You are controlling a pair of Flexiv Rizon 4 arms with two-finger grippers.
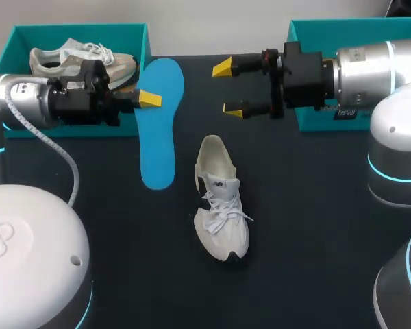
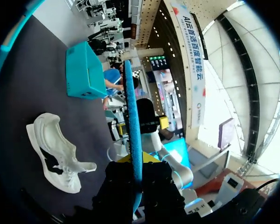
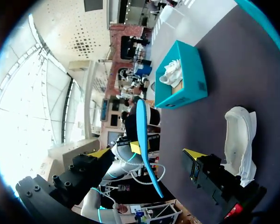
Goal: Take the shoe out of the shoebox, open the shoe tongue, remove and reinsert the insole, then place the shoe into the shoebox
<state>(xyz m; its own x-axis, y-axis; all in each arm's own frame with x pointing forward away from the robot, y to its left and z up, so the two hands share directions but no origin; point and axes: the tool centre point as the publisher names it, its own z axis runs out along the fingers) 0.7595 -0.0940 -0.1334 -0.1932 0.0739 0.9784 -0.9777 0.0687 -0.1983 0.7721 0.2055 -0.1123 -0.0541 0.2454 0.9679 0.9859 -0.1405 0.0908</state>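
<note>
A: The left gripper point(image 1: 148, 99) is closed on the blue insole point(image 1: 159, 140) and holds it off the table point(image 1: 308, 205). The right gripper point(image 1: 229, 88) is wide open and empty.
B: And the white shoe point(image 1: 220, 205)?
A: It lies on the table, just beside the insole's free end. I think the thin insole can bend or slip during insertion. The tongue point(image 1: 222, 184) has a mark, too small to read.

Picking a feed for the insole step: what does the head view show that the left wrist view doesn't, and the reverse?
Head view only: the left shoebox with a second shoe inside, and the insole's broad blue face. Left wrist view only: the insole edge-on, a thin blue strip running out from between the left gripper's fingers. Both: the white shoe lying on the table and the right shoebox.
</note>
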